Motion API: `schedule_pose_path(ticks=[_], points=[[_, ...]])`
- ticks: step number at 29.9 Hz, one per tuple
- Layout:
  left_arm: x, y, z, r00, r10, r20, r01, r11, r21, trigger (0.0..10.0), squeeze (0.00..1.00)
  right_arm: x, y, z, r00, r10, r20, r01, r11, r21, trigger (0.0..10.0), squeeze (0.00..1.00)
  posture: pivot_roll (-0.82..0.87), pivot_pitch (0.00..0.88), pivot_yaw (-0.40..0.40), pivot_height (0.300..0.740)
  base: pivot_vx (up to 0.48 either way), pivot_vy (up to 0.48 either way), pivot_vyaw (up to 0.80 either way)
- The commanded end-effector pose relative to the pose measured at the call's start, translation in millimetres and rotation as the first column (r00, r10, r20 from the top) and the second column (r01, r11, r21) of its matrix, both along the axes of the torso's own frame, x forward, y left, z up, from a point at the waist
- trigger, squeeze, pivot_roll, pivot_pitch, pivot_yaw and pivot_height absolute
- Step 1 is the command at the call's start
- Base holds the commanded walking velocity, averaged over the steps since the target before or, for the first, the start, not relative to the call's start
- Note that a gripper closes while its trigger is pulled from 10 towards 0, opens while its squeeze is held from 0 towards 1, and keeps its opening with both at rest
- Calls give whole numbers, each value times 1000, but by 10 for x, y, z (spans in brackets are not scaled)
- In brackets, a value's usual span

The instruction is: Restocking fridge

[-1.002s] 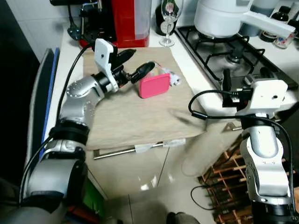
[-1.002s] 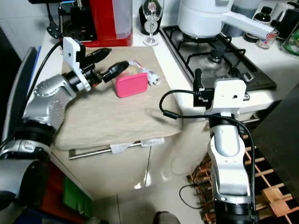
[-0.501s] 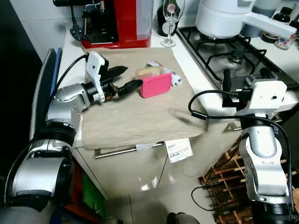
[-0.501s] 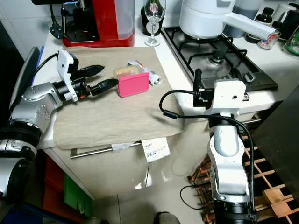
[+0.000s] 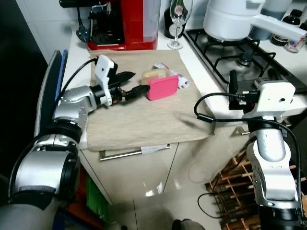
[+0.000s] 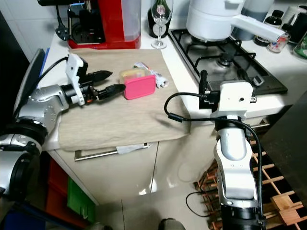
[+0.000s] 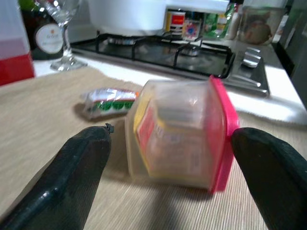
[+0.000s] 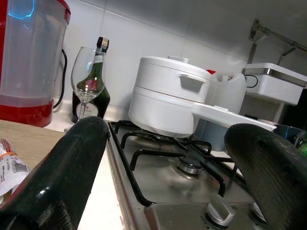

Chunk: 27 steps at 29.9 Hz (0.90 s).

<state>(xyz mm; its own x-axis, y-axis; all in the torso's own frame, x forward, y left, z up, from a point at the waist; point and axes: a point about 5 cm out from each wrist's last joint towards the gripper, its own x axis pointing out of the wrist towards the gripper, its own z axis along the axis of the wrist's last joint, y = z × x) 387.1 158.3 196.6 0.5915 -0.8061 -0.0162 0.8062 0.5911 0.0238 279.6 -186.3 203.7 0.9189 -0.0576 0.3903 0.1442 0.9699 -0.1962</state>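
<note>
The left claw [image 5: 133,84] is in close now, its black fingers spread wide and the nearer tip almost at the clear plastic food box with the pink lid [image 5: 159,85], and half a second ago it sat about as close; the white paper label that lay at the mat's near edge then is gone from sight. That reads as a fresh line-up for a grasp, nothing gripped yet. The box lies on its side on the table [image 6: 172,52], straight ahead of the left claw, with a small printed wrapper packet [image 7: 108,100] just beyond it. The left wrist view shows the box framed between both fingers [image 7: 72,177], yellow-and-red contents visible through the wall. The right claw [image 8: 168,167], also spread, hangs off the table edge facing the white lidded pot [image 8: 168,96] on the gas hob [image 8: 158,167].
</note>
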Motion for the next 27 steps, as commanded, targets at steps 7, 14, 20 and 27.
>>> schedule_pose_path(ticks=[7,14,20,27], points=[[12,-179,110,997,-63,45,66,996,-65,10000,0,10,-12,49,1000,-2,20,2,1000,4,10000,212,-220,27,2,740,0,0,0],[-79,-425,66,976,-212,46,217,967,-136,10000,0,19,-4,44,1000,-6,20,6,1000,8,10000,212,-213,34,9,740,0,0,0],[-234,-782,-45,950,-310,-35,286,909,-305,10000,0,11,-17,31,1000,-12,16,12,1000,10,10000,212,-204,38,9,740,0,0,0],[-154,-772,99,996,-88,31,93,941,-324,10000,0,13,-10,29,1000,-11,17,11,1000,15,10000,212,-200,41,8,740,0,0,0]])
